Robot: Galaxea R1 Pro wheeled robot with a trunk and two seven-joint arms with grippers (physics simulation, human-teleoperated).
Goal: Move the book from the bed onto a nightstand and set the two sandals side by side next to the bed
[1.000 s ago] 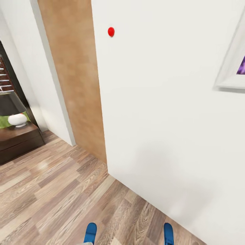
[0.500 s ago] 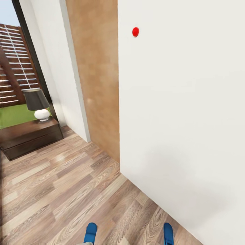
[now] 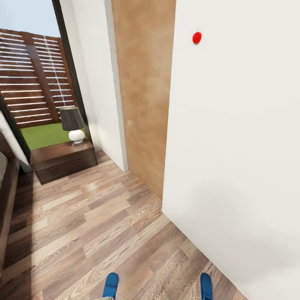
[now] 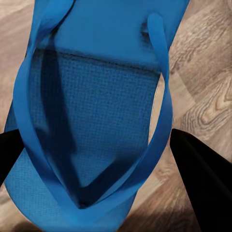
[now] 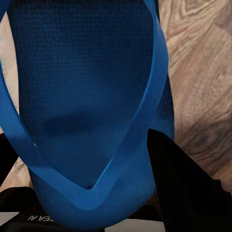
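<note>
Each end effector (left (image 4: 92, 145), right (image 5: 87, 159)) grips a blue sandal (image 4: 96, 96) above wood floor (image 3: 104, 233)

some legible text in the right wrist view

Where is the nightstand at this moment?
In the head view the nightstand stands at the left, on the wood floor before the tall window, with a dark-shaded lamp on top.

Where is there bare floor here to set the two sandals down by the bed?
Open plank floor runs between the bed frame and the white wall, up to the nightstand. The nightstand top is partly taken by a lamp.
</note>
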